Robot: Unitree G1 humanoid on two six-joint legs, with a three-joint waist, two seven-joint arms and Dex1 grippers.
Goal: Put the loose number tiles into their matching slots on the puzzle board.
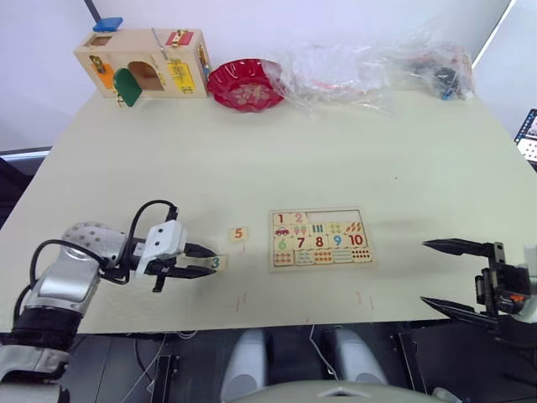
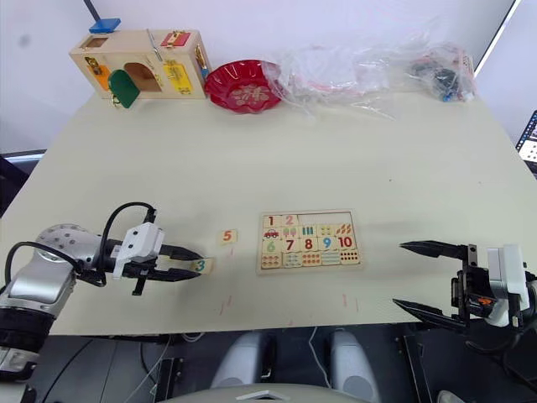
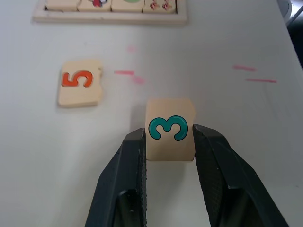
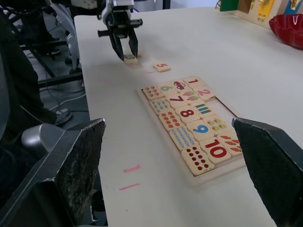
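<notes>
The puzzle board lies near the table's front, with tiles 1 and 2 seated in its far row. The slots beside the 2 are bare recesses. Left of the board, the 5 tile lies loose on the table. Nearer my left arm is the 3 tile. My left gripper is shut on it, one black finger pressed to each side. My right gripper hangs wide open at the front right edge, well right of the board, holding nothing.
At the back left stands a wooden box with coloured doors. A red bowl sits beside it, and crumpled clear plastic bags lie along the back right. Small red marks dot the table near the front edge.
</notes>
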